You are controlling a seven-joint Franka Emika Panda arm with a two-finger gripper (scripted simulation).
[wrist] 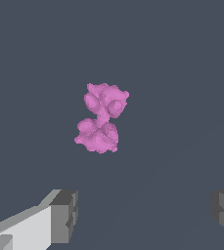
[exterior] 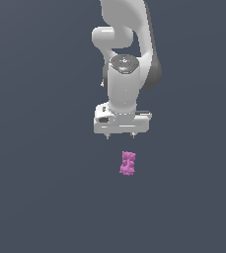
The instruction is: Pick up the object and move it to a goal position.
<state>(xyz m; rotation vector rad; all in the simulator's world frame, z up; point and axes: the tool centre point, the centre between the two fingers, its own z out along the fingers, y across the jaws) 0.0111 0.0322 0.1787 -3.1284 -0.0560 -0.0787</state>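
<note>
Everywhere, plain dark slate-grey floor (exterior: 35, 197).

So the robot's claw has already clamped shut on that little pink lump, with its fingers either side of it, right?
Not quite. The gripper is open and holds nothing. The wrist view shows its fingers spread wide apart, with the pink lump lying free on the surface, touched by neither. In the exterior view the lump sits apart from the gripper, a little toward that view's right.
</note>
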